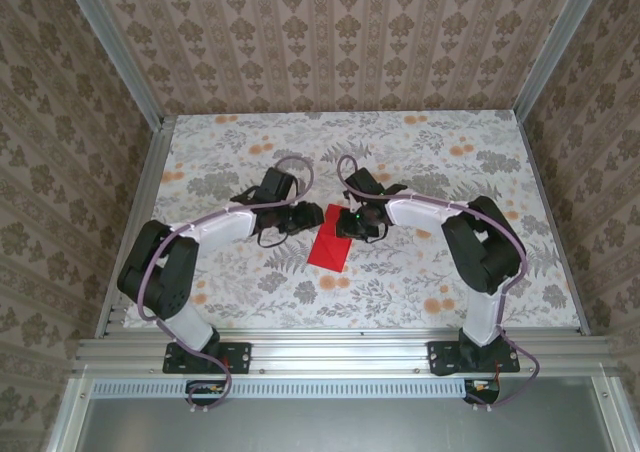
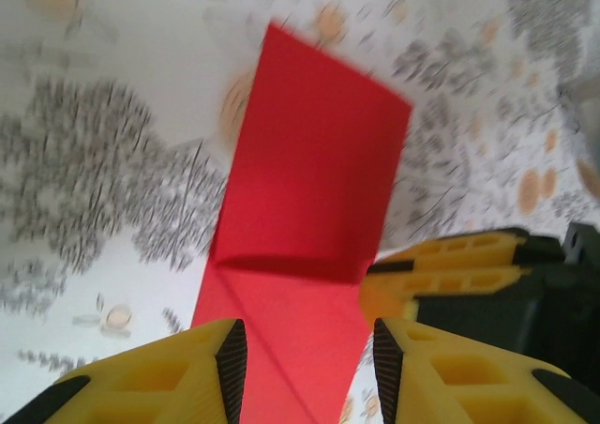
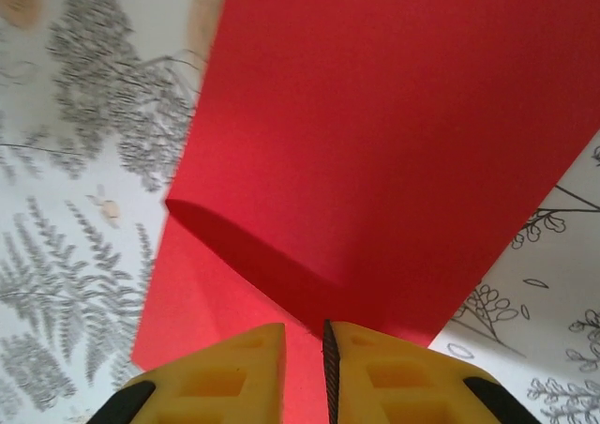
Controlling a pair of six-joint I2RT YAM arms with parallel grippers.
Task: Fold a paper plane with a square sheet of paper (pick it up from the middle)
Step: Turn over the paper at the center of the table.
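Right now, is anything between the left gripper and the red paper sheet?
Nothing visible. The left gripper hangs open directly over the red paper sheet; the right gripper, slightly open at its fold, sits off to one side.

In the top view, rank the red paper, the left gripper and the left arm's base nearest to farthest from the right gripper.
1. red paper, just under the right gripper.
2. left gripper, just across the paper.
3. left arm's base, at the near left.
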